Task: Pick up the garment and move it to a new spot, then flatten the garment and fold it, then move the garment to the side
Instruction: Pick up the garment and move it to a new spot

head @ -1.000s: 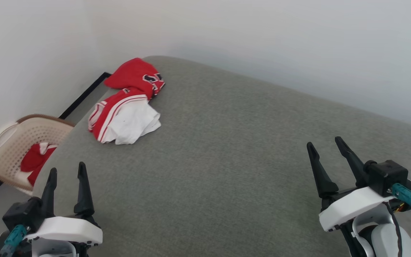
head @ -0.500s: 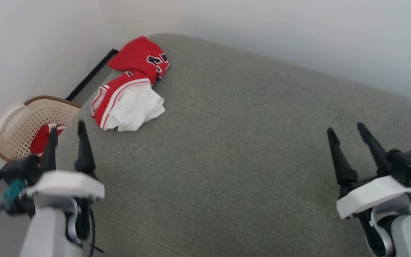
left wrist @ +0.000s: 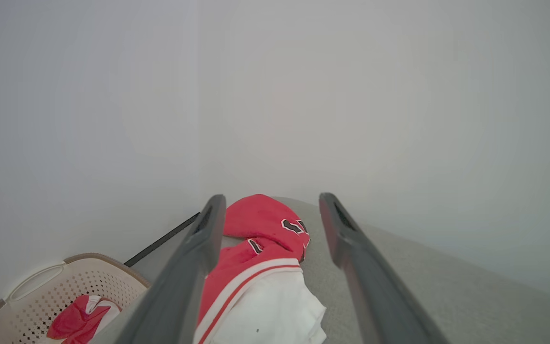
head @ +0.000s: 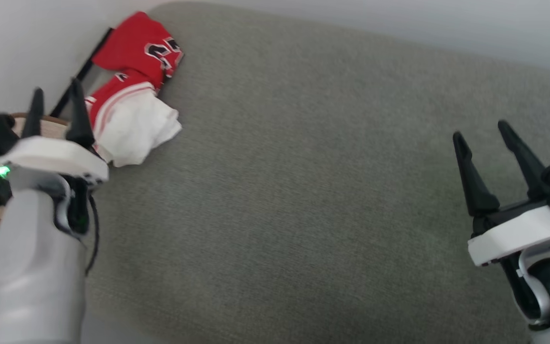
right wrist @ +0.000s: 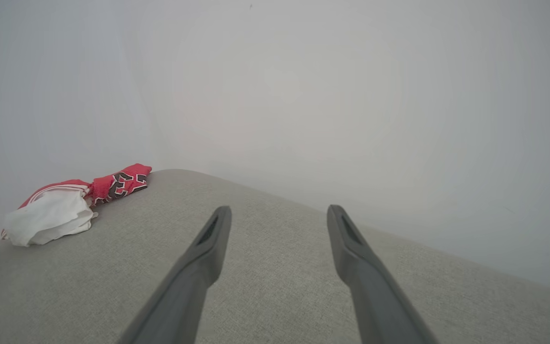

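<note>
The garment (head: 134, 102) lies crumpled at the far left corner of the grey padded surface (head: 303, 167), red with a white sleeve and a black-and-white print. My left gripper (head: 57, 98) hangs open just left of it, short of the cloth, nothing between its fingers. In the left wrist view the garment (left wrist: 260, 267) sits between and beyond the two fingers of the left gripper (left wrist: 271, 200). My right gripper (head: 481, 129) stands open and empty over the right side of the surface. In the right wrist view the garment (right wrist: 65, 205) lies far off to the left of the right gripper (right wrist: 279, 210).
A beige perforated basket (left wrist: 41, 296) holding another red-and-white cloth (left wrist: 77, 322) stands on the floor left of the surface, partly behind my left arm (head: 36, 258). White walls (head: 399, 19) close the corner behind. A dark baseboard strip (left wrist: 160, 241) runs along the left wall.
My left arm has risen and reached forward toward the garment. The camera has tilted, shifting the whole picture. Both grippers stay open; the garment has not moved.
</note>
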Tool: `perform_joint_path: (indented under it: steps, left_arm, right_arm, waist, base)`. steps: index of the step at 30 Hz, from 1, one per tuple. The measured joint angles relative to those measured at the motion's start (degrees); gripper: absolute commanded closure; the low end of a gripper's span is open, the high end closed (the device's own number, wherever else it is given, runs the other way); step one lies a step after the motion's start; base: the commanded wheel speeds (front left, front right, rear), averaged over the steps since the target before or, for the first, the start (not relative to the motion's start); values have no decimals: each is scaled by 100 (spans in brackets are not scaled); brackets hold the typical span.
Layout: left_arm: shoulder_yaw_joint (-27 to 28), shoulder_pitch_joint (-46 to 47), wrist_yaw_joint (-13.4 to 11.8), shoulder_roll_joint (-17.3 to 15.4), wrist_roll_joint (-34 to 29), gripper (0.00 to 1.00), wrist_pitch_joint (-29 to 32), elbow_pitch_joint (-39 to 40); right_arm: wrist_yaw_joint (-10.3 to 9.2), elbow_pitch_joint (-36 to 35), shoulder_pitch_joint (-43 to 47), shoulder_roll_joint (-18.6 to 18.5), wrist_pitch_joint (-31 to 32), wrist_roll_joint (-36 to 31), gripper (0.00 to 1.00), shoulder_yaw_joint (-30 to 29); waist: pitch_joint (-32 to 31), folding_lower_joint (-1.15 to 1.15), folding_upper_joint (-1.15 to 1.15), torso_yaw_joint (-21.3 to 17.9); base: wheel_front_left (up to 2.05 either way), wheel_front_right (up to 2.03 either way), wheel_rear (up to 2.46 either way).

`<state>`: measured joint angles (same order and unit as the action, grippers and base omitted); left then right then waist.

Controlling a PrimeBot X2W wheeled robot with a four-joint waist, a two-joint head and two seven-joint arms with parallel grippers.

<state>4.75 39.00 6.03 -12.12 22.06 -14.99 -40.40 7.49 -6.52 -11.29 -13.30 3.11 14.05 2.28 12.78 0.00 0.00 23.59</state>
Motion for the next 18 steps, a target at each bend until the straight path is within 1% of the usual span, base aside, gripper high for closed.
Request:
perform_joint_path:
  steps: [3,12,15,18]
  left_arm:
    - [-8,364,51,-99,0,0,0,-488]
    - [-30,1289,83,-382,3,0,1,-2067]
    - [15,1566,33,-416,112,0,156,-2564]
    - [58,1807,-119,-480,172,0,444,-2962]
  right_arm:
    - [0,-156,-112,-94,97,4,0,52]
    - [0,-881,-399,-342,526,26,0,118]
    - [0,-1116,-487,-393,679,51,0,134]
    - [0,-1313,-558,-469,851,51,0,164]
  waist:
    - [198,0,0,-121]
    - [789,0,0,-468]
    - [971,0,0,-570]
    - [1139,0,0,-658]
  base:
    - [0,0,0]
    - [0,0,0]
    - [0,0,0]
    - [0,0,0]
